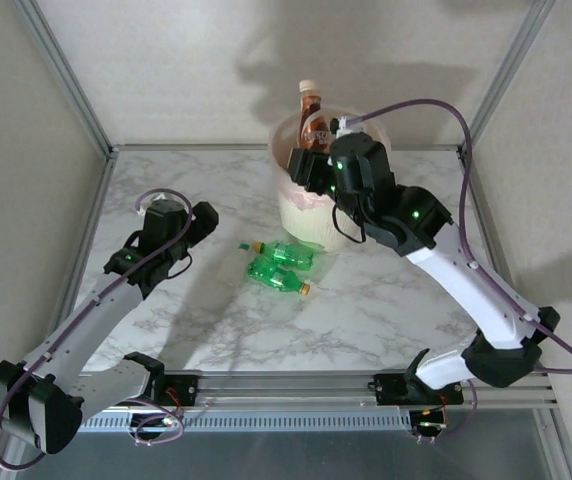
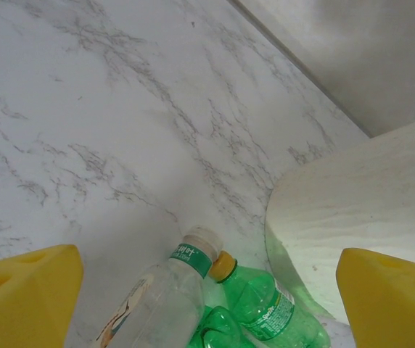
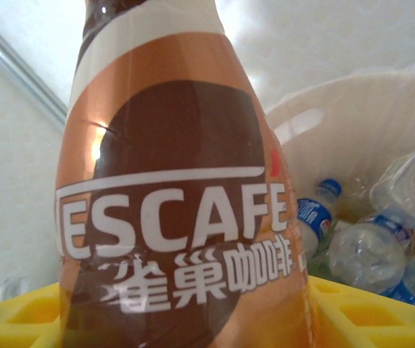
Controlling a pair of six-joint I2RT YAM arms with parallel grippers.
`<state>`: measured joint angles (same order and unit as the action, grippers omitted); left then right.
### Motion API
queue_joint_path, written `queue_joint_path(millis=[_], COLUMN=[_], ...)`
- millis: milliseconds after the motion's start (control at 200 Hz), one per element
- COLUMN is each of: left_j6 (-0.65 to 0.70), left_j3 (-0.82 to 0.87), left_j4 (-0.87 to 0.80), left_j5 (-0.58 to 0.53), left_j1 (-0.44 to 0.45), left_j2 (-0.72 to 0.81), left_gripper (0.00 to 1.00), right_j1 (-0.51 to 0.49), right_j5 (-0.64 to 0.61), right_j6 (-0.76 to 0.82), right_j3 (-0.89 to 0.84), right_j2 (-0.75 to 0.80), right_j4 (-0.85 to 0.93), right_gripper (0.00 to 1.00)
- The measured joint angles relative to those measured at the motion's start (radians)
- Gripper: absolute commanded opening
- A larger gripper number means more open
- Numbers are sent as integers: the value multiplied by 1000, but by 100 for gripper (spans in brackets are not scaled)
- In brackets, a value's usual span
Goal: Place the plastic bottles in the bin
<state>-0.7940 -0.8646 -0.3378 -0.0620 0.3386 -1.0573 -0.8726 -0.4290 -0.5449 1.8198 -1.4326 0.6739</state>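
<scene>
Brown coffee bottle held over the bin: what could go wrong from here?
The brown-labelled Nescafe plastic bottle stands upright in the right gripper above the round beige bin, piled with clear blue-capped bottles; dropped, it may bounce out.
The open left gripper faces a clear white-capped bottle beside a green bottle; it may nudge both.

White bench (image 1: pixel 396 310) with grey marble veining; green plastic bottles (image 1: pixel 278 275) with yellow caps; brown-and-orange coffee bottle (image 3: pixel 178 181) lettered white; pale beige round bin (image 1: pixel 302 215); yellow left fingers (image 2: pixel 385 290).
</scene>
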Motion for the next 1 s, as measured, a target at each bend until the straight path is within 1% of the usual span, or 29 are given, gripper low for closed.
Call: queue_joint_path(millis=[240,506,616,886,946,1001], left_j6=[-3,-12,-15,-15,-15,-15], left_j3=[35,49,69,78,78,78], left_j4=[6,29,31,32,32,32], left_j5=[16,32,41,48,48,49], left_j1=[-1,-1,-1,-1,-1,-1], left_j2=[2,2,2,2,2,2], left_gripper=[90,90,90,90,90,90], right_j1=[128,214,234,240,244,248], right_j5=[91,170,191,220,222,221], right_j6=[11,10,10,11,12,12], right_j3=[43,60,60,60,60,60], right_j2=[-99,-154,-170,-212,-221,-229], right_j4=[28,29,26,22,22,22], right_gripper=[60,60,61,64,67,72])
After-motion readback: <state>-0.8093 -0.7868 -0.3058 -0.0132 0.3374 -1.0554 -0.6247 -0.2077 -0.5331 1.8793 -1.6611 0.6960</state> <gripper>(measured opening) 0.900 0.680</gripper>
